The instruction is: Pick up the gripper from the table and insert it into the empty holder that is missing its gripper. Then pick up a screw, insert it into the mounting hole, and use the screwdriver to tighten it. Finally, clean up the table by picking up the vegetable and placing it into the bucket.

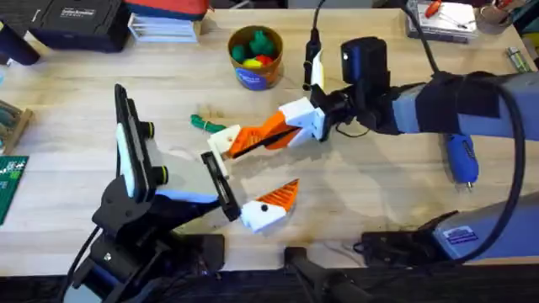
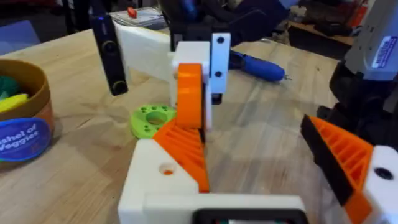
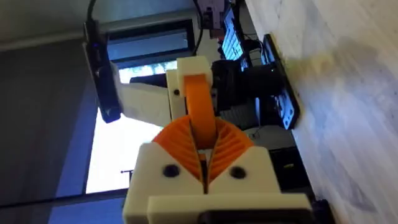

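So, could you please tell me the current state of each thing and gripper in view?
the gripper: lifted off the table, clamped in the right gripper
right gripper: shut on the gripper
left gripper: open, holding nothing
the screwdriver: lying on the table, untouched
the vegetable: lying on the table, not in the bucket
the bucket: upright, with toy produce inside

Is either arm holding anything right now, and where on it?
The right gripper clamps the white plastic block with the orange ribbed fingertip by its orange fingertip. The left gripper is open, holding nothing.
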